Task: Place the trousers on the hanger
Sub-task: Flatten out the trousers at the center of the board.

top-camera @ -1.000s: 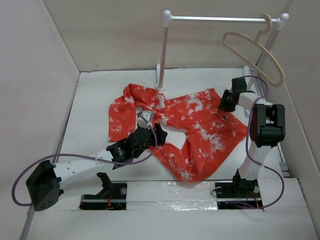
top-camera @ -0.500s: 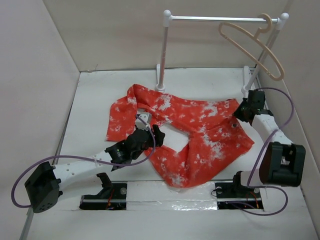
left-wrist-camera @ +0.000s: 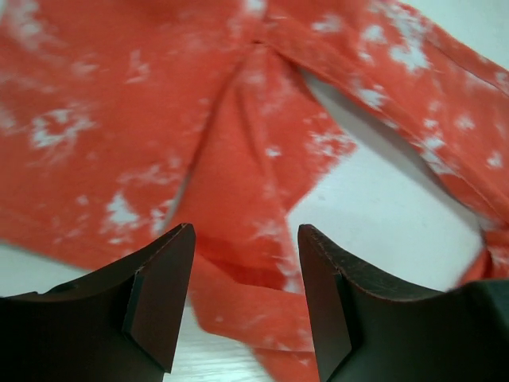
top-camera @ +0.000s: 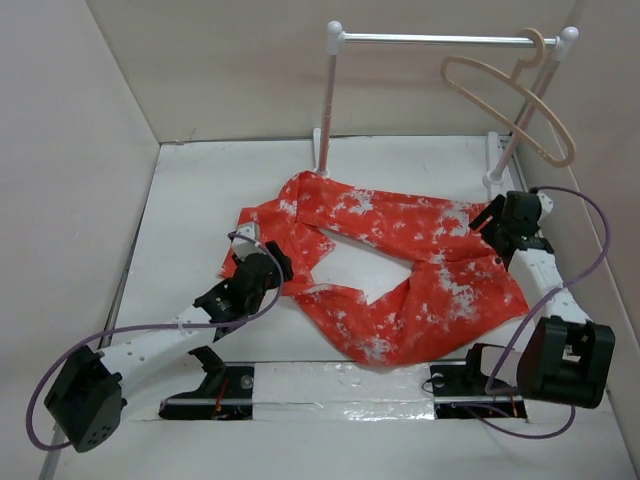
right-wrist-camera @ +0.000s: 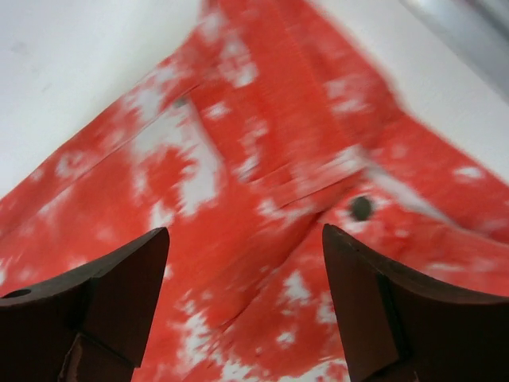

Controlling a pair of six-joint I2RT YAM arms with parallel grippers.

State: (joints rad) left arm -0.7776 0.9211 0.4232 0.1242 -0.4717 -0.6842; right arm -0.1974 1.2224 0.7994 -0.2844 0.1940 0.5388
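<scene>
The orange-red trousers lie spread across the middle of the table, with a gap of bare table between their legs. The beige hanger hangs by its hook from the rack's rail at the back right, clear of the cloth. My left gripper hovers open over the trousers' left end. In the left wrist view a band of cloth lies below the parted jaws. Over the waistband at the right, my right gripper is wide open, and its wrist view shows cloth and a dark button.
A white rack with a metal rail stands at the back; its left post rises just behind the trousers. Beige walls close in on the left, back and right. Purple cables loop from both arms.
The right gripper pulled the waistband to the right, then opened and let it go. The left gripper shifted left, staying open. The trousers now lie a little farther right and the hanger has swung slightly.
</scene>
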